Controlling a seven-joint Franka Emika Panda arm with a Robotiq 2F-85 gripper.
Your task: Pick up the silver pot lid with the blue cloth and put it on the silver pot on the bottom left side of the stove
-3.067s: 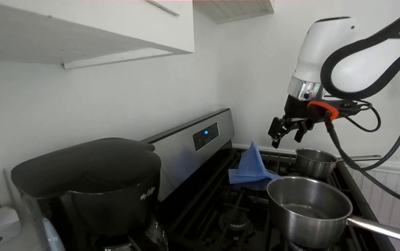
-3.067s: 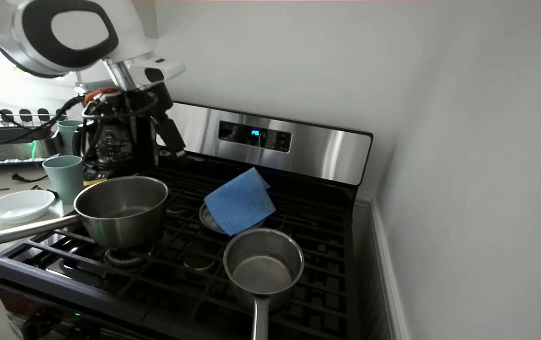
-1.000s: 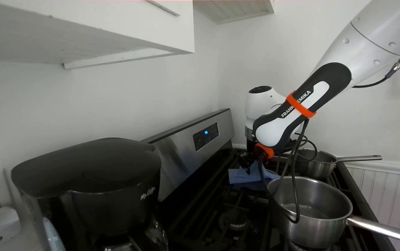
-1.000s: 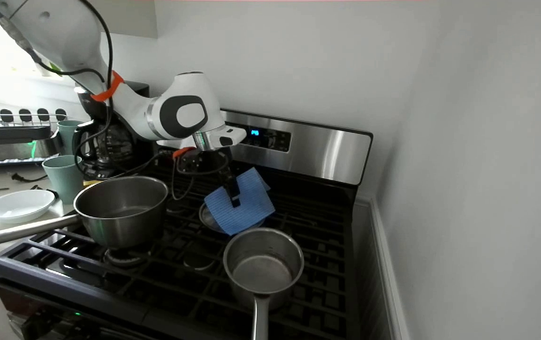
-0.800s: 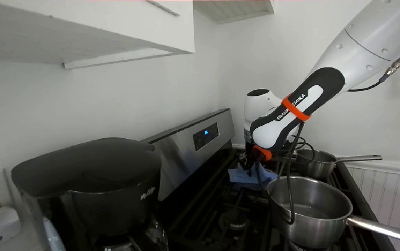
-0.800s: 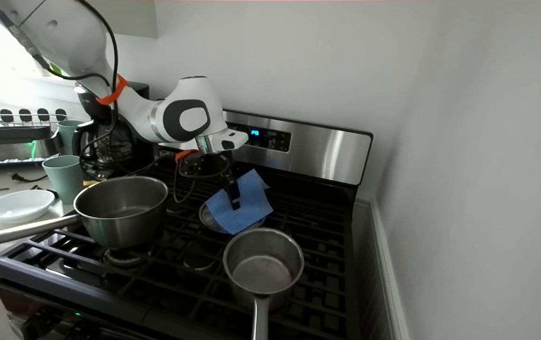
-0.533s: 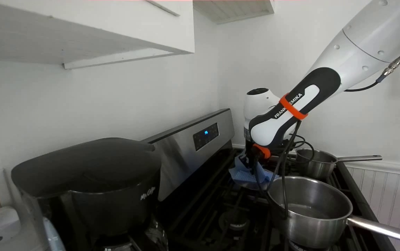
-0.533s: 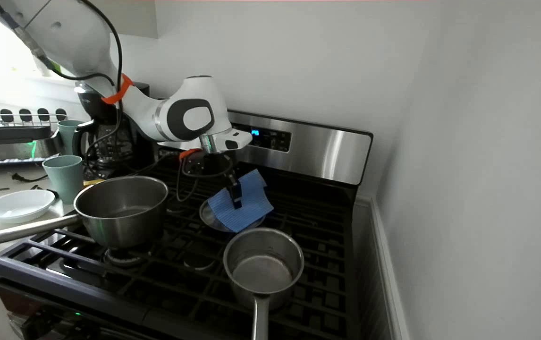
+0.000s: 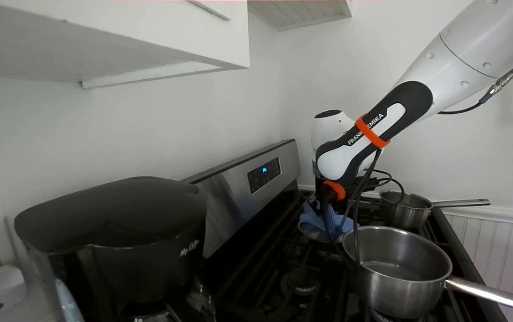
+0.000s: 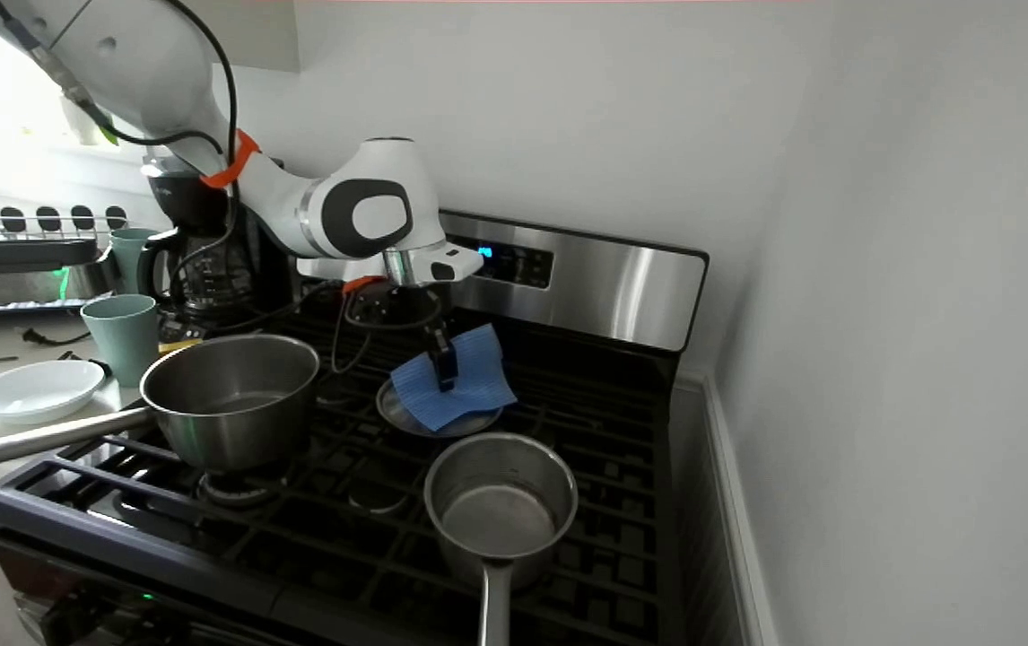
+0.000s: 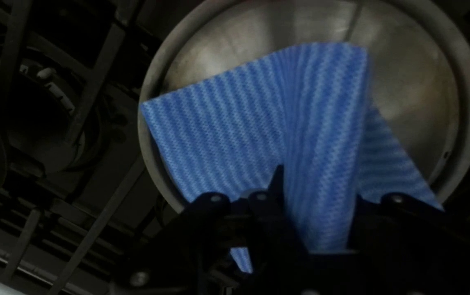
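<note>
Black and many-jointed, the claw [image 11: 318,184] is clamped on an upright fold of soft, light-blue striped cloth [image 11: 218,135]; whether a knob is caught inside (the fabric hides that spot) I cannot tell. Below spreads the wide black gas stove [image 10: 352,529], and on its near left, in an exterior view, stands the large, shiny steel pot [image 10: 227,440] with a long handle, uncovered. The round, shallow silver metal lid [image 11: 415,94] sits beneath the cloth toward the back of the stove, apart from the pot; resting or lifted a little, I cannot say. I judge it stiff, smooth and fairly light, apt to tip if held off-centre. The cloth looks limp; it should soften the grip, yet could slide on polished steel. Best hold: the lid's centre, over any knob, with fabric between the fingers.
</note>
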